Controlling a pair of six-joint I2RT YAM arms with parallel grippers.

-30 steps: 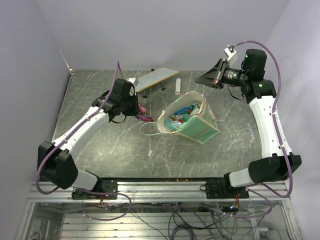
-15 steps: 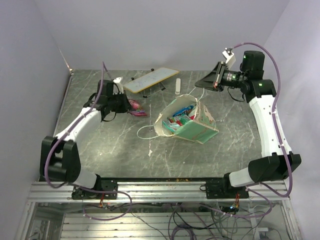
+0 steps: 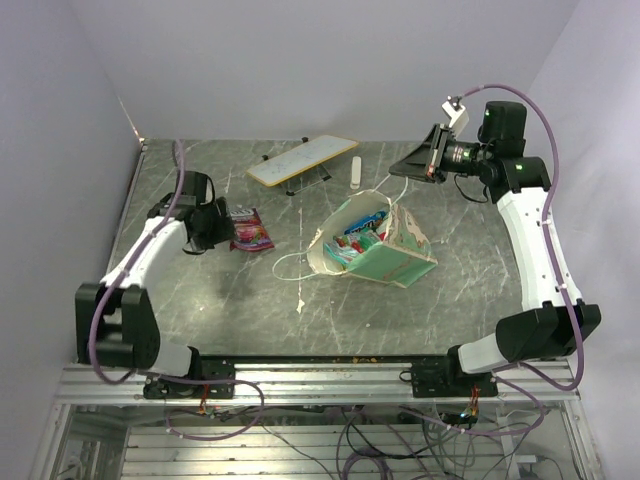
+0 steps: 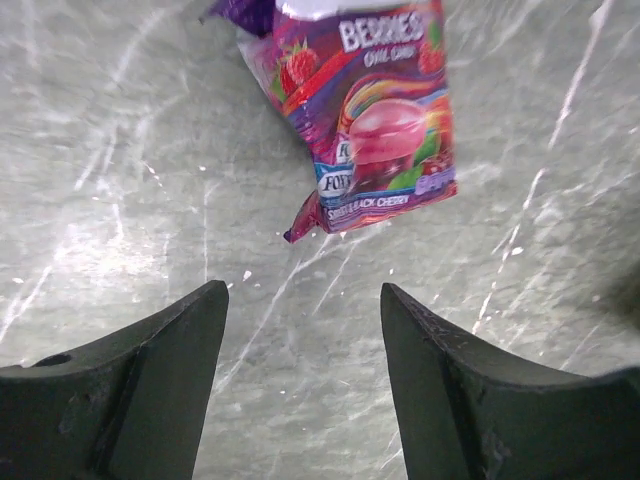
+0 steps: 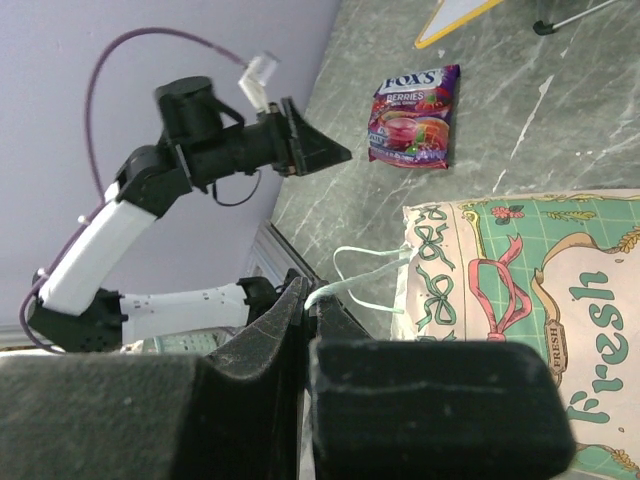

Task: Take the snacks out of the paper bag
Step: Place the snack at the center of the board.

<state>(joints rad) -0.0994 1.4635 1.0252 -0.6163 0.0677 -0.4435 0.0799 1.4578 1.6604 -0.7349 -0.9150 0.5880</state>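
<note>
My left tool (image 4: pixel 300 300) opened and dropped the berry packet (image 4: pixel 375 130) on the table (image 4: pixel 100 150). My right tool (image 5: pixel 305 300) pinches the paper bag (image 3: pixel 400 262) by its handle (image 5: pixel 350 283). More snacks (image 3: pixel 362 232) wait inside.

We see a grey, marble-veined bench (image 3: pixel 450 300) closed in by pale lilac walls (image 3: pixel 300 60). Near the far edge, left of the middle, a flat white board (image 3: pixel 302 159) with a tan rim stands on thin black legs, set at a slant to that edge. Just to its right, apart from it, lies a small white oblong object (image 3: pixel 355 172). Toward the near edge, about midway along, we spot a thin white scrap (image 3: pixel 300 303). A metal rail (image 3: pixel 320 375) runs along the near edge.
</note>
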